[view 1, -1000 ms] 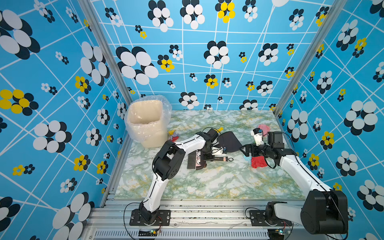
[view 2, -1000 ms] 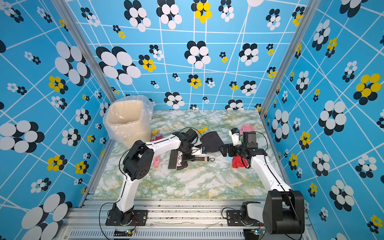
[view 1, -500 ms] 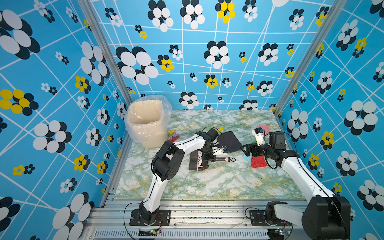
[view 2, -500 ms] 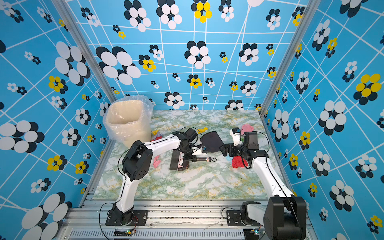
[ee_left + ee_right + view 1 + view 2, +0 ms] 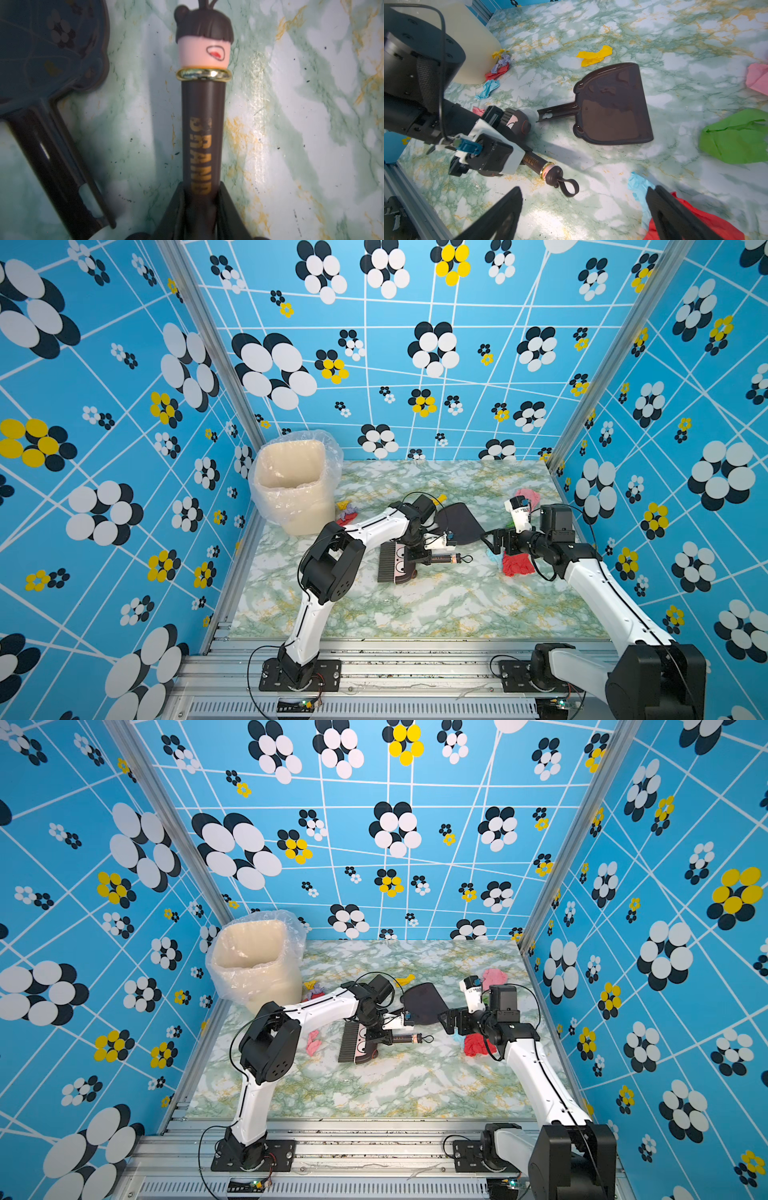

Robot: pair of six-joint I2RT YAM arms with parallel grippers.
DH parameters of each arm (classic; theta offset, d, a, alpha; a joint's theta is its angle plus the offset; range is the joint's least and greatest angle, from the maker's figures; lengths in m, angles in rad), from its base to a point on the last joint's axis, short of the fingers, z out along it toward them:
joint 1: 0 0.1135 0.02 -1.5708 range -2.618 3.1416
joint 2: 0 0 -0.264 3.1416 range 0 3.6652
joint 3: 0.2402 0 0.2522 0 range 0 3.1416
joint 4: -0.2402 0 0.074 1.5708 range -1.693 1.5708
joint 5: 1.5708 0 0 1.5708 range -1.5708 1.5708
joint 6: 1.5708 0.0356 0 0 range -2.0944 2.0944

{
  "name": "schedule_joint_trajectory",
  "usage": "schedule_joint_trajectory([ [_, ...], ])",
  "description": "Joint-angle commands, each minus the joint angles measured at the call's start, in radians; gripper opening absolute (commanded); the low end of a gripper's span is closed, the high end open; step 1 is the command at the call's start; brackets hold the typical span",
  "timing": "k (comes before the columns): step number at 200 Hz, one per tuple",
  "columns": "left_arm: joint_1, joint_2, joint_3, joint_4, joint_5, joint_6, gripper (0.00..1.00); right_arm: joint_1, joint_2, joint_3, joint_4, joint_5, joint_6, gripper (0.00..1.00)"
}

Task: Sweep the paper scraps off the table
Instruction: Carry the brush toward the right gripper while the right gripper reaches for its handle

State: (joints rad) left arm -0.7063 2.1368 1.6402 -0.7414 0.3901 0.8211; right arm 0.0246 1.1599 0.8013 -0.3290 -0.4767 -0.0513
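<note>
The table (image 5: 415,614) carried a lined cream bin (image 5: 291,489) in its far left corner. The dark dustpan (image 5: 612,104) lay flat near the middle. Just beside it, the left gripper (image 5: 200,207) was clenched on the handle of the brush (image 5: 395,568). The right gripper (image 5: 583,218) stood wide apart, holding nothing. The paper scraps (image 5: 593,56) lay scattered on the table, some at the foot of the bin and some on the right side.

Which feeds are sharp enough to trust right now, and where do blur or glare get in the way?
Left wrist view: soft overall, brush handle lettering readable, dustpan dim and blurred, sheen on the table. Right wrist view: dustpan and paper scraps crisp, right claw out of focus up close, a glare patch beside it. Both top views: sharp, evenly lit.
</note>
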Motion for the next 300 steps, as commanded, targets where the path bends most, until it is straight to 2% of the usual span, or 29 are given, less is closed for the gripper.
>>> schedule_joint_trajectory([
  [1,0.009,-0.065,0.006,-0.033,0.041,-0.030,0.00,0.010,-0.019,-0.015,0.023,-0.053,-0.031,0.99],
  [52,0.010,-0.071,0.030,-0.050,0.089,-0.030,0.00,0.027,-0.023,-0.019,0.040,-0.130,-0.052,0.99],
  [137,0.022,-0.083,0.123,-0.153,0.181,0.003,0.00,0.137,0.020,-0.001,-0.032,-0.207,-0.139,0.96],
  [300,0.060,-0.151,0.144,-0.206,0.413,0.044,0.00,0.155,-0.030,-0.010,-0.030,-0.272,-0.145,0.92],
])
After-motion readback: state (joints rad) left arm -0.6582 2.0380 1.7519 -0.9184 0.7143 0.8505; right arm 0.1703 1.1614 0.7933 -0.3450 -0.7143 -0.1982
